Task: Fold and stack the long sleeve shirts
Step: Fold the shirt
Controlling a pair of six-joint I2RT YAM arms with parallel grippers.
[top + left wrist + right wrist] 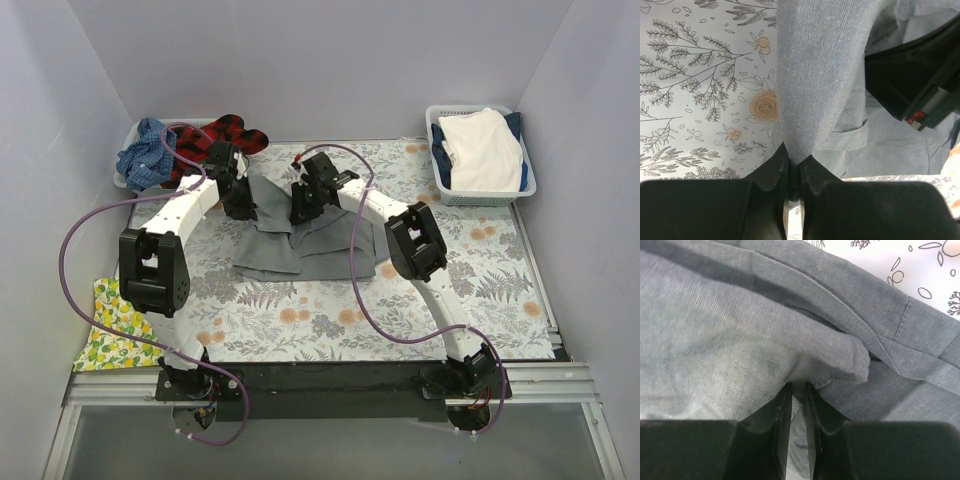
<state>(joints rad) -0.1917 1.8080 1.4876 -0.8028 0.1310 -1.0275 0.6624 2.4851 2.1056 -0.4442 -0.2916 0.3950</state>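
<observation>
You are gripping the grey shirt (300,252) at the centre of the table cover (480,290). The left gripper (793,159) and right gripper (799,386) are each pinching a fold, jaws nearly closed, side by side along its far edge. The body is trailing toward the cover's near edge.

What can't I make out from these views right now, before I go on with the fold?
1. Top view: where the left gripper and right gripper pinch the grey shirt; their wrists cover it.
2. Right wrist view: which part of the shirt is pinched; grey cloth fills the frame.
3. Top view: the shirt's collar and sleeves, buried in folds.
4. Top view: what lies under the white cloth in the basket.
</observation>
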